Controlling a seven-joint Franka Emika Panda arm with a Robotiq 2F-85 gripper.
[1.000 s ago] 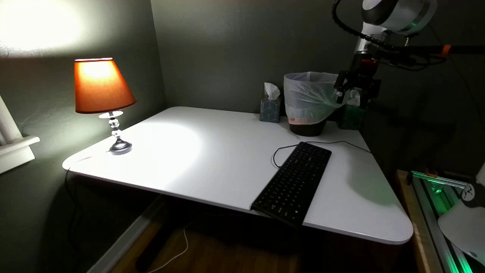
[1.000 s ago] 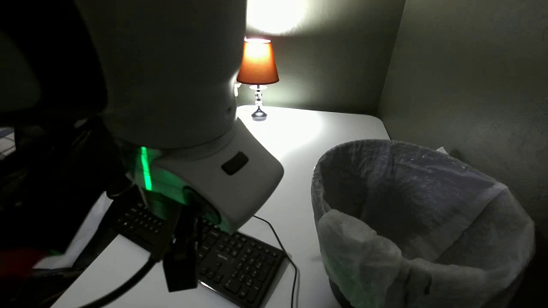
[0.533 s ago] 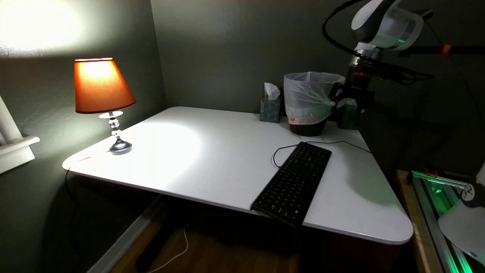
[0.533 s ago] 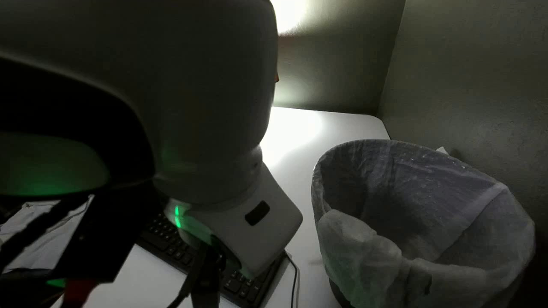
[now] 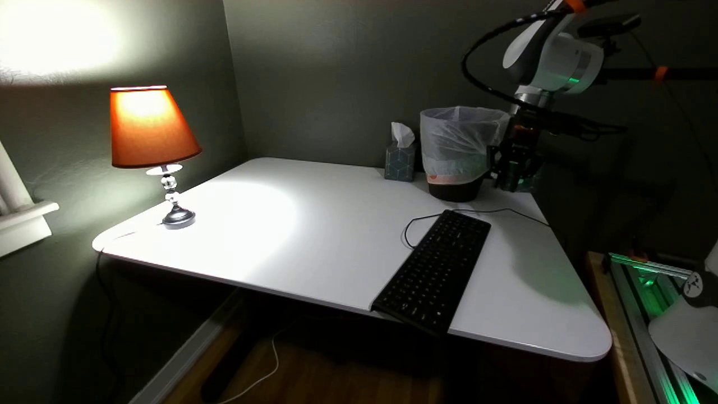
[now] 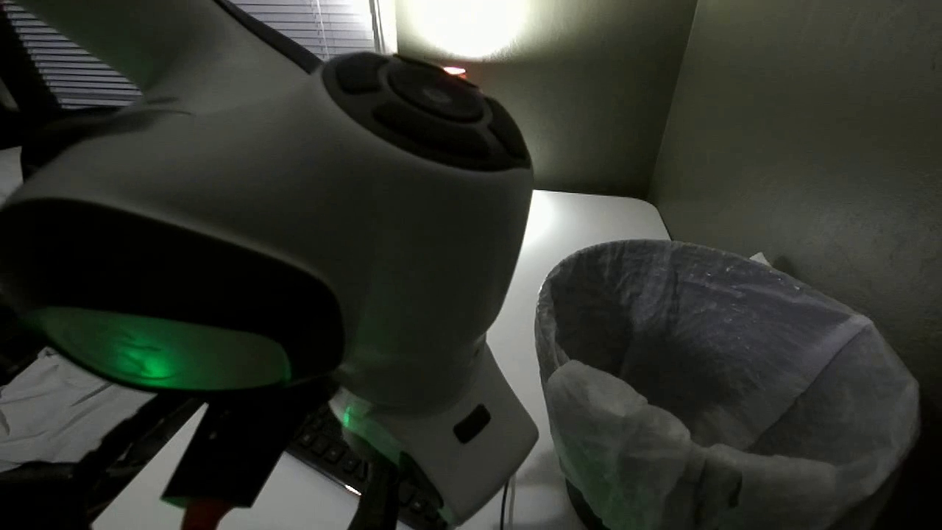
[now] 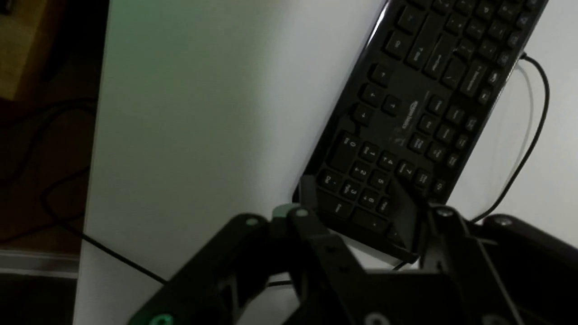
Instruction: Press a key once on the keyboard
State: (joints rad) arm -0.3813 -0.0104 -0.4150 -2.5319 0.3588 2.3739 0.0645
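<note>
The black keyboard (image 5: 440, 264) lies on the white table, its near end jutting past the front edge in an exterior view. In the wrist view the keyboard (image 7: 406, 122) runs from the upper right down to its number pad, which lies behind the fingertips. My gripper (image 7: 352, 189) stands part open there, with a gap between its fingers and keys and a strip of table visible through it. In an exterior view the gripper (image 5: 509, 180) hangs in the air beyond the keyboard's far end, beside the bin, not touching the keys. The arm covers much of the keyboard (image 6: 324, 449) in an exterior view.
A bin (image 5: 457, 146) with a white liner stands just beside the gripper. A tissue box (image 5: 399, 160) is next to it. The lit orange lamp (image 5: 148, 129) stands at the table's far left. The keyboard's cable (image 7: 537, 131) curls beside it on the table (image 5: 314, 224).
The arm has moved lower and slightly left in an exterior view, bringing the gripper down beside the bin. Its fingers have drawn closer together. The keyboard has not moved.
</note>
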